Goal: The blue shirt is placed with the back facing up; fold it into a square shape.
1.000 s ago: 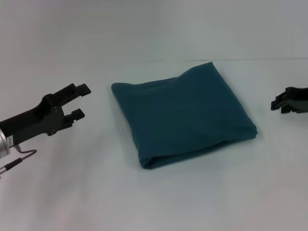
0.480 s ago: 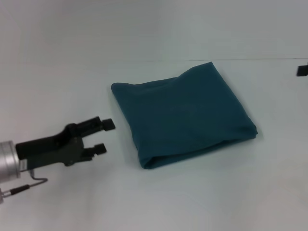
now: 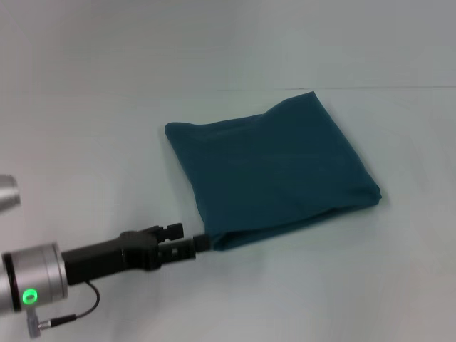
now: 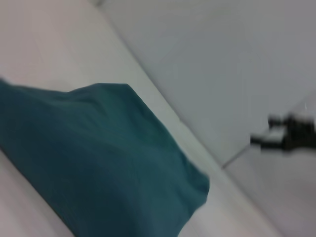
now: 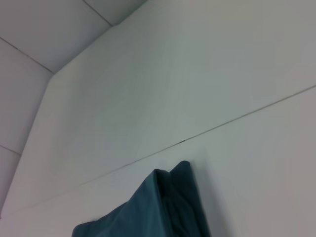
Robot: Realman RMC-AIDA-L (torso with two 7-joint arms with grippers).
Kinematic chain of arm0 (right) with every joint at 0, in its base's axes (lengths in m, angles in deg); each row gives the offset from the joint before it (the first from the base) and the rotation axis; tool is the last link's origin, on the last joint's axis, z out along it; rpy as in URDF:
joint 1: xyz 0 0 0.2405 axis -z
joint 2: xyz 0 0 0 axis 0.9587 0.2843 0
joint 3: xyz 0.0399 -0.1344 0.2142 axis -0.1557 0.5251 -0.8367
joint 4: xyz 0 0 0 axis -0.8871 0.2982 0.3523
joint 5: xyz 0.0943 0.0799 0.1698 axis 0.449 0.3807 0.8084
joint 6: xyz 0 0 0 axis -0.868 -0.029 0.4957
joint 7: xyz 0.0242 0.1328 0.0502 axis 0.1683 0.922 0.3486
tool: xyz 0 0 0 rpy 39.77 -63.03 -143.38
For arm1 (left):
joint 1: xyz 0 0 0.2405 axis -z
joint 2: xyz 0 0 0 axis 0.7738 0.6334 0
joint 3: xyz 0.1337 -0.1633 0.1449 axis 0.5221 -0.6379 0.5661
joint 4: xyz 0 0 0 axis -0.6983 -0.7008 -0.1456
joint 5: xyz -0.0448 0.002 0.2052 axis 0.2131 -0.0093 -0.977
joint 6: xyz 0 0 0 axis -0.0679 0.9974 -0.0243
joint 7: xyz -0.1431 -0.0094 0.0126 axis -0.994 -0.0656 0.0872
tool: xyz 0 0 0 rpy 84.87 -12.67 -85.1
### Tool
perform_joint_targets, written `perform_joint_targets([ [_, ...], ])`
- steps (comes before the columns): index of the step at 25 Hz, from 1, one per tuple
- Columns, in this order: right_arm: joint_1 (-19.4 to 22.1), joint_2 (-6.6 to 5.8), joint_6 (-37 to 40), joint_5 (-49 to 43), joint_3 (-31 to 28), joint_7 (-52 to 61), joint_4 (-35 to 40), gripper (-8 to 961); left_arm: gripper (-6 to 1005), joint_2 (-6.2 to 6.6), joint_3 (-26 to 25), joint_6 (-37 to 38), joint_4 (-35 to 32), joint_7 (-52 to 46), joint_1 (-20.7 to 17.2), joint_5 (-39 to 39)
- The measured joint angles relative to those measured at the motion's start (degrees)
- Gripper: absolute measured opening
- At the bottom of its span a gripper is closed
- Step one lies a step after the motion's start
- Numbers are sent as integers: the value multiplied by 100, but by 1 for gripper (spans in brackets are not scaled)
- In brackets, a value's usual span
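Teal-blue shirt [image 3: 271,171] lies folded into a rough square at the frame's centre. At lower left, the left gripper [image 3: 191,239] touches its near corner, fingers slightly parted. Neatening that corner calls for low, gentle nudges that avoid dragging the layers.

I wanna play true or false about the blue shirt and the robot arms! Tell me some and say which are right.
1. The blue shirt is folded into a squarish bundle. True.
2. The left end effector is at the shirt's near corner. True.
3. The shirt is spread out flat with its sleeves showing. False: it is folded, and no sleeves show.
4. The right end effector is pressing on the shirt. False: it is off to the side, seen only far off in the left wrist view.
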State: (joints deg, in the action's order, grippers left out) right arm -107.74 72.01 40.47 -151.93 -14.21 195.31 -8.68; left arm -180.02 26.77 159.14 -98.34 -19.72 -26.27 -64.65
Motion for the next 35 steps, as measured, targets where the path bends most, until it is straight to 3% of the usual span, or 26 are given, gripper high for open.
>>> perform_joint_targets([
  [3,8,-2,32,3,-56,13,-3,898,935,16,-280,-125,379,1182,-86,0],
  [5,8,-6,49,14,-84,50,-4,899,934,17,-406,-123,457,1436,-127,1],
  [17,-20,-11,123,29,-201,160,-35,899,933,40,-208,220,150,1303,-94,-59],
  [19,-20,-10,123,29,-201,174,-38,899,933,73,-30,269,-50,853,-67,-86],
  [24,-18,-10,128,29,-201,186,-39,899,933,295,33,548,-200,-1953,201,-271],
  [28,-7,-10,131,28,-203,187,-39,899,933,290,44,339,-160,-4087,265,-294],
  [35,6,-16,207,164,-210,151,-28,899,932,214,-68,-525,717,-4764,577,-188],
])
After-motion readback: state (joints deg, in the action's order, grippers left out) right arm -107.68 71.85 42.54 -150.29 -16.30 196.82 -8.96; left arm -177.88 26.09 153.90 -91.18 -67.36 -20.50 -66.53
